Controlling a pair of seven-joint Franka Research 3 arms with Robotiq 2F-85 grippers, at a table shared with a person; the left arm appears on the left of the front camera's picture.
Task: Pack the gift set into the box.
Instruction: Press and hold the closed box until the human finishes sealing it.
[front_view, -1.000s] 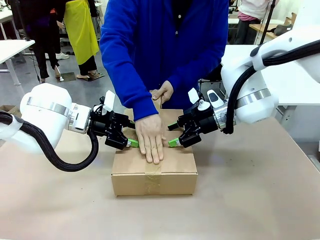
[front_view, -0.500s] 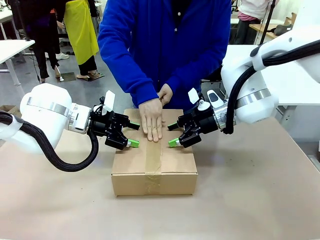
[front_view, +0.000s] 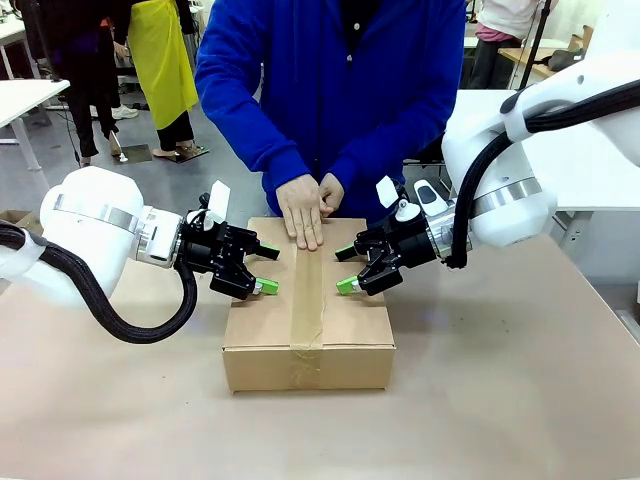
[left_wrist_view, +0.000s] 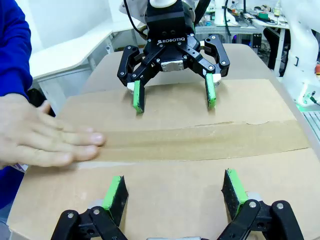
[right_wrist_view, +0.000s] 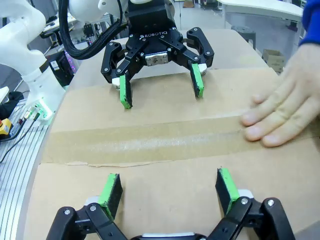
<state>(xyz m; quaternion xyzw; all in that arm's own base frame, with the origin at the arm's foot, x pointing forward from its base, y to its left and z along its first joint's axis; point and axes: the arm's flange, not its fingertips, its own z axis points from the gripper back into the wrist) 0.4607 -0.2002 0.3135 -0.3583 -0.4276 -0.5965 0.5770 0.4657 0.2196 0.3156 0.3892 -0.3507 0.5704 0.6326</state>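
A person's hand (front_view: 302, 210) lies flat, fingers spread, on the tape strip (front_view: 307, 290) of the closed box (front_view: 307, 320) on the table (front_view: 500, 400), while the left gripper (front_view: 262, 270) and right gripper (front_view: 345, 268), both wide-jawed, press the top flaps.

A wide table (front_view: 520, 390) with a plain tan top carries one thing directly — a closed brown cardboard box (front_view: 307, 345), set near the middle, slightly toward the far edge, a tape strip running along its top seam.
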